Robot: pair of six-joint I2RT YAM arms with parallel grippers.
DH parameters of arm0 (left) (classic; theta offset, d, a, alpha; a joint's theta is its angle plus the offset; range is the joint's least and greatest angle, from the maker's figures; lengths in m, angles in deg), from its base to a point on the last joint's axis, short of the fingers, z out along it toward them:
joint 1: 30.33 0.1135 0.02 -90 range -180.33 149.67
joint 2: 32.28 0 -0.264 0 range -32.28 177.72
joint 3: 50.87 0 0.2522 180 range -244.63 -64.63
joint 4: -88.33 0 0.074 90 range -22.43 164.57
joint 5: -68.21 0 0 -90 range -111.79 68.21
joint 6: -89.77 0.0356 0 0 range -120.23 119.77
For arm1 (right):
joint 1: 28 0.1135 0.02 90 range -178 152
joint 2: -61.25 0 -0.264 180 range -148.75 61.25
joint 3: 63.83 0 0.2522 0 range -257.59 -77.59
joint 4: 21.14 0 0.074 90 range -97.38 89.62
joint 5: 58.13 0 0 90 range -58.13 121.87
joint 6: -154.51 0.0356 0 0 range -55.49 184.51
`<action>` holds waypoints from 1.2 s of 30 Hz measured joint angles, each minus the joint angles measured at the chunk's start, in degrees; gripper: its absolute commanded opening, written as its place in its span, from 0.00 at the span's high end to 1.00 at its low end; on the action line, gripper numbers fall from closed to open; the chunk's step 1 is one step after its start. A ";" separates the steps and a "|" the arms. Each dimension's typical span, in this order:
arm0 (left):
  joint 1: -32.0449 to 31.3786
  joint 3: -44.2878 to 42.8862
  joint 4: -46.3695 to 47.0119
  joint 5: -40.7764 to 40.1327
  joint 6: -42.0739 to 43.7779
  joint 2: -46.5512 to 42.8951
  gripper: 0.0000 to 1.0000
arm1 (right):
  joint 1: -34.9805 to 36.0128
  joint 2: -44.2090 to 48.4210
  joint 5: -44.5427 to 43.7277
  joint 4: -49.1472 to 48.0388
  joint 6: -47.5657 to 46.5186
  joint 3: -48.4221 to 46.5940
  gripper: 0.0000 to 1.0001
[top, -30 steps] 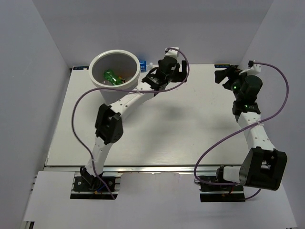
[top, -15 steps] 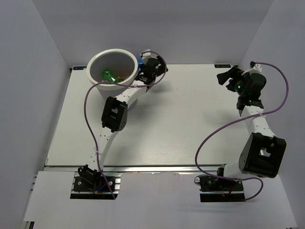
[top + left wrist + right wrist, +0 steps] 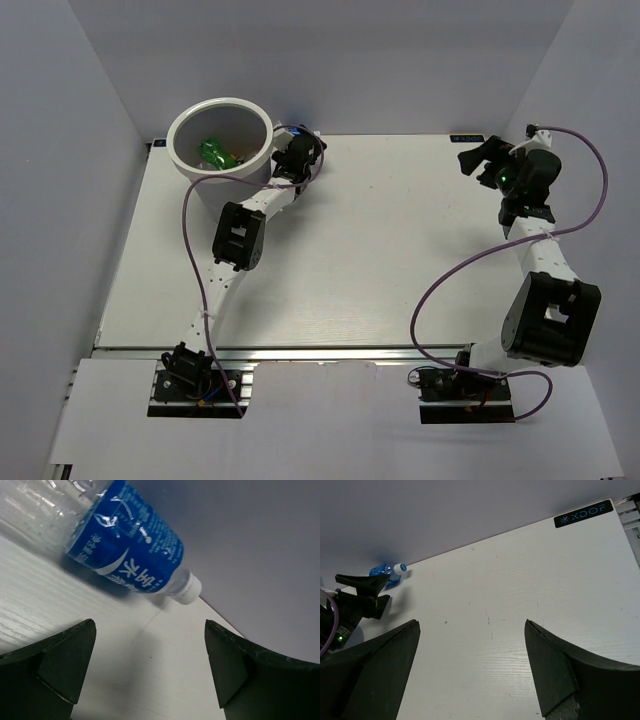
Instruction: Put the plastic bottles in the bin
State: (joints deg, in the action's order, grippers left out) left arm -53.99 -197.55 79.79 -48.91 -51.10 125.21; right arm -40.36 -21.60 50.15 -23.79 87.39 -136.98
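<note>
The white bin (image 3: 180, 160) stands at the table's back left, with a green bottle (image 3: 211, 152) lying inside it. A clear bottle with a blue label (image 3: 127, 547) and white cap lies on its side by the back wall, just right of the bin. It also shows in the right wrist view (image 3: 386, 570). My left gripper (image 3: 297, 155) is open and empty, low over the table just in front of this bottle, which lies beyond the fingertips (image 3: 70, 655). My right gripper (image 3: 478, 160) is open and empty at the back right, far from the bottle.
The grey back wall rises right behind the bottle and the bin. The left arm (image 3: 240, 235) stretches along the bin's right side. An XDOF label (image 3: 583, 513) marks the table's back right edge. The left gripper shows in the right wrist view (image 3: 362, 597).
My left gripper has swung left from the table's back middle to the bin's right side. The bin has shifted left and back. My right gripper has lowered slightly.
</note>
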 measured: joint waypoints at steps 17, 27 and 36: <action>4.79 -10.58 13.64 -1.38 -18.10 11.50 0.02 | -0.22 -8.31 -0.31 2.67 -2.58 -4.59 0.11; 5.14 -13.62 18.67 -1.97 -21.03 14.82 0.08 | -0.59 -9.62 -0.35 3.02 -2.51 -5.33 0.11; 5.70 -13.11 18.91 -0.09 -21.18 15.65 0.48 | -0.94 -10.34 -0.22 3.04 -2.32 -5.42 0.11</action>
State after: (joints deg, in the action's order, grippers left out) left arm -48.29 -210.67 98.69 -49.00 -72.28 140.86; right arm -41.30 -31.94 49.94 -20.75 85.07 -142.40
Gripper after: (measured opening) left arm 0.625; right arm 0.895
